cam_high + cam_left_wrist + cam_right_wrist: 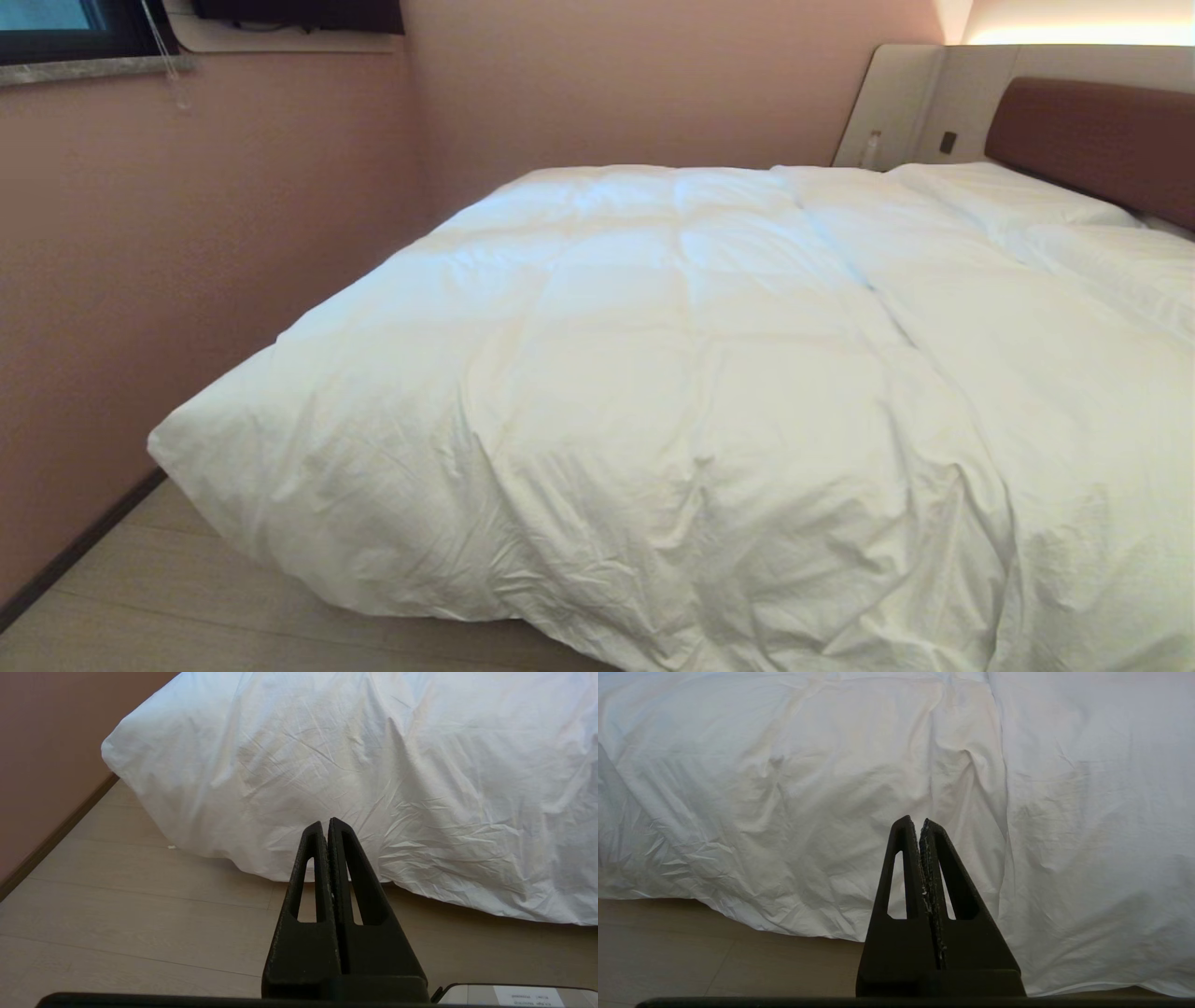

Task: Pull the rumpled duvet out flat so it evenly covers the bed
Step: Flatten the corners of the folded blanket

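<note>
Both grippers closed, empty, facing duvet (653,373) draping bed (1092,131).

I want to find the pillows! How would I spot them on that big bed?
Start at the brown padded headboard. Directly below it, two flat white pillows lie side by side. Unlike the big puffy white quilted duvet covering everything else, they are small and unquilted.

pink wall (187,233) | pale wood floor (117,914) | dark window (56,23) top left
</note>
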`<state>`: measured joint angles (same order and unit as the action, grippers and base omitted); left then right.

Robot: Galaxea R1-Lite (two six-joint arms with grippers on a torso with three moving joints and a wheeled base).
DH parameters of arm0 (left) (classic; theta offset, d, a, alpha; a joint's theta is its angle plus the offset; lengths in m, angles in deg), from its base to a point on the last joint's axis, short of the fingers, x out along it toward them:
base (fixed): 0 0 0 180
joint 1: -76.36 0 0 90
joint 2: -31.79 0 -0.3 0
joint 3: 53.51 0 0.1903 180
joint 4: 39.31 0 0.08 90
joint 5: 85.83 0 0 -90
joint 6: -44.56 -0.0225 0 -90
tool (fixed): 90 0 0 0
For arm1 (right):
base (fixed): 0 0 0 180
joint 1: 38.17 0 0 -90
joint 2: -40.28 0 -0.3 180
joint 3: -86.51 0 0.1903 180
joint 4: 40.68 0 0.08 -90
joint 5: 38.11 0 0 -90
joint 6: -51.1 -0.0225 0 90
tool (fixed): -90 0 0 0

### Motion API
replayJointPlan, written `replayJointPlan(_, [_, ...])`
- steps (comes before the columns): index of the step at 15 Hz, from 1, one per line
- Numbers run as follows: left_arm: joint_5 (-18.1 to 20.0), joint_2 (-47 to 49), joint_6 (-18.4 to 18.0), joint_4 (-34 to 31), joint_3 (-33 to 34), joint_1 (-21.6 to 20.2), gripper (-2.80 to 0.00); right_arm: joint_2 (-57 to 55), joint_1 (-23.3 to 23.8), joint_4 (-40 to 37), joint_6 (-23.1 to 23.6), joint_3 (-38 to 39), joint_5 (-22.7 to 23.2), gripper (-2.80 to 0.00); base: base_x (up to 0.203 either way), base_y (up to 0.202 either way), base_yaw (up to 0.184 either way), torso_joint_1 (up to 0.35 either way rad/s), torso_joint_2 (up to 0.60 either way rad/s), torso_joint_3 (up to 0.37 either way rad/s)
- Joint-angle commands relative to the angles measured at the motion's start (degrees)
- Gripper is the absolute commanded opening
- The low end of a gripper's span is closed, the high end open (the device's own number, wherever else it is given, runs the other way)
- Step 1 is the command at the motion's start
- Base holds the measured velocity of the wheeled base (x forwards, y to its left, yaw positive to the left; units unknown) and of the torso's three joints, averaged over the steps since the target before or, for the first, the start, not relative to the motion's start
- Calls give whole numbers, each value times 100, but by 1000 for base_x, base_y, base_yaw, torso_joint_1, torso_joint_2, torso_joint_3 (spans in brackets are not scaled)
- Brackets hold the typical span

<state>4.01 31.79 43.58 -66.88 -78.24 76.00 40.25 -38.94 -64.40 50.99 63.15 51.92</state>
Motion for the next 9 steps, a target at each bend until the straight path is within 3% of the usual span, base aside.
replayJointPlan(1, [-1,0,-7,-1,-4,-6,-280,2,-2,0,-6,0,-2,-280,0,0,0,0,0,0])
replayJointPlan(9, [-10,0,-25,-1,-4,0,-280,2,-2,0,-6,0,-2,-280,0,0,0,-8,24,14])
